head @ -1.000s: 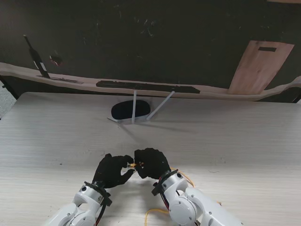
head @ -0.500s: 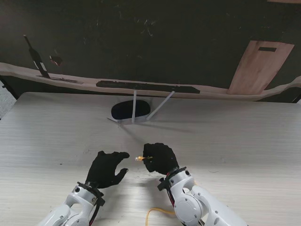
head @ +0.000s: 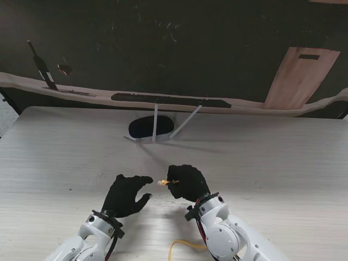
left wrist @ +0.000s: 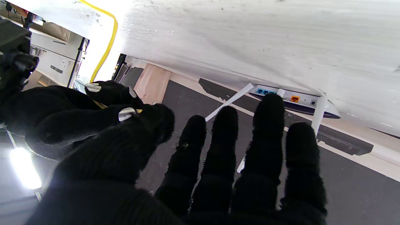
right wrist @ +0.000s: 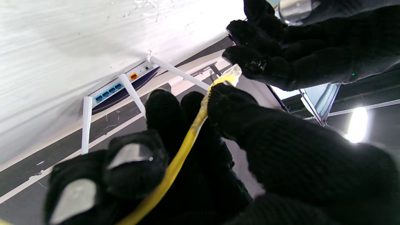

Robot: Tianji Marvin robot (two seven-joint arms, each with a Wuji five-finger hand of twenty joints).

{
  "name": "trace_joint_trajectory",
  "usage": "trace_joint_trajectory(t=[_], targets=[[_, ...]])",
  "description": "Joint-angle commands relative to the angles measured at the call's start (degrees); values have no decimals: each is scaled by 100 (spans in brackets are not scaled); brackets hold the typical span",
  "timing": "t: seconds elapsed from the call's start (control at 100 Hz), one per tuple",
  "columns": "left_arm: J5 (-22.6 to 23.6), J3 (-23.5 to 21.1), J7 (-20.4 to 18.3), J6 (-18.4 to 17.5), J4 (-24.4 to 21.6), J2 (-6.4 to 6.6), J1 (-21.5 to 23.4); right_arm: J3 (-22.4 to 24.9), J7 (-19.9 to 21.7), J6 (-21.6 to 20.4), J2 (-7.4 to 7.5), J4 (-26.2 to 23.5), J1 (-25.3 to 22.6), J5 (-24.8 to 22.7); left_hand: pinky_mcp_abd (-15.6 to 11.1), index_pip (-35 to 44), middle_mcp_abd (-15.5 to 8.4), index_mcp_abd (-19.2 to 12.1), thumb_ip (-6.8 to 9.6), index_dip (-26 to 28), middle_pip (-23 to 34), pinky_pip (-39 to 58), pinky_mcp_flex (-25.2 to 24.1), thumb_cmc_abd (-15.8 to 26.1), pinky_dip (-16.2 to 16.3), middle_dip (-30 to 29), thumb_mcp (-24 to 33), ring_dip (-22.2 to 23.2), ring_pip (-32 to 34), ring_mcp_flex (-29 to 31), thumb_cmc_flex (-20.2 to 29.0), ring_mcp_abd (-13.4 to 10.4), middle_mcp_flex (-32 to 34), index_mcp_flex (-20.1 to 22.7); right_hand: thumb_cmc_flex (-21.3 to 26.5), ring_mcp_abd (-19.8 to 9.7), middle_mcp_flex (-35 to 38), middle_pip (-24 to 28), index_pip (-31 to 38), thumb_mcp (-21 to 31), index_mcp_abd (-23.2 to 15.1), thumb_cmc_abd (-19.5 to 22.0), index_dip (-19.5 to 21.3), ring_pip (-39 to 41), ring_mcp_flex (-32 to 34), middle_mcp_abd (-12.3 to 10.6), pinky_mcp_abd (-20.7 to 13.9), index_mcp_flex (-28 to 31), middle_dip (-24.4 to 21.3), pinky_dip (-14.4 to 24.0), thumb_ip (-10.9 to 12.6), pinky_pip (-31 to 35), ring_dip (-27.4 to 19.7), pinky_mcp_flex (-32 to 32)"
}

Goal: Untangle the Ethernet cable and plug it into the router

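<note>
Right robot hand pinching the yellow Ethernet cable just behind its clear plug, thumb and fingers closed around the cord, plug tip poking out toward the left robot hand. Left robot hand empty, fingers spread and straight, thumb held out toward the plug but apart from it. Both held low over the pale wood-grain bench, near me, side by side with a small gap between. More cable looping on the bench nearer to me, beside the right forearm. Router well apart from both, at the far edge of the bench, white antennas raised, blue ports and one orange port facing this way, none of them occupied by the yellow cable.
</note>
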Motion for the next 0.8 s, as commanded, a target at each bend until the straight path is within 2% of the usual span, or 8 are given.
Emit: trace_joint_trajectory(t=[0.0,0.08,0.17,0.34,0.49,0.52,0.63,0.79], targets=[[71,-152,-226,63,-274,17,200,69,99,-59,38,-100,-97,-48,-53,124,0,-160,113,102,-27,-61,-152,177,-35,-85,-204,79,-35,-155,70,112,-1,238,370,-324,298,553,364,184,-79,269,233,398,-2,927,-620,68,146,56,101,771,31,59],[247,-384,-468,207,-556,56,456,166,121,-113,57,-148,-148,-89,-59,177,9,-217,68,99,-33,-82,-167,243,-44,-91,-505,59,-93,-183,172,123,48,317,371,-392,292,597,369,165,-66,281,245,478,4,941,-739,46,186,81,103,859,65,78],[395,-561,-548,462,-723,66,658,266,131,-202,62,-178,-185,-76,-64,224,4,-246,62,104,-44,-93,-176,233,-49,-101,-603,49,-123,-196,200,134,109,398,384,-386,294,605,379,156,-50,283,253,492,2,949,-774,33,198,85,107,880,73,78],[381,-659,-660,1327,-850,25,814,415,139,-398,61,-185,-229,-9,-61,284,114,-170,126,93,-111,-135,-290,368,-67,-132,-936,66,-170,-314,237,240,79,439,379,-372,291,601,390,132,-52,292,247,493,1,952,-783,21,205,82,108,886,76,76],[270,-529,-426,1915,-611,-47,603,489,126,-490,44,-131,-255,100,-72,220,139,-89,210,65,-129,-98,-336,452,-48,-133,-935,82,-152,-370,130,252,-20,383,385,-355,281,586,400,110,-53,308,234,482,-4,946,-779,18,206,74,113,884,75,73],[206,-488,-361,2022,-550,-69,536,496,119,-501,39,-114,-256,119,-72,163,148,-52,282,58,-132,-76,-364,479,-35,-131,-871,86,-148,-413,42,258,-80,342,381,-344,280,581,402,102,-55,308,231,476,-4,946,-775,17,205,72,113,883,73,73],[-2,-342,-118,2365,-260,-146,240,507,102,-531,24,-61,-254,193,-93,3,137,-6,302,14,-186,3,-352,431,3,-147,-798,100,-117,-456,-91,252,-261,204,384,-318,285,573,406,94,-60,312,222,468,-4,947,-760,15,203,68,118,885,70,72],[-559,-181,322,2584,257,-318,-249,507,156,-558,25,-24,-239,256,-87,-314,139,78,280,-107,-334,159,-361,302,92,-204,-647,133,-56,-566,-273,290,-675,-67,381,-309,278,568,410,82,-72,321,211,460,-3,945,-751,13,203,62,121,886,67,72]])
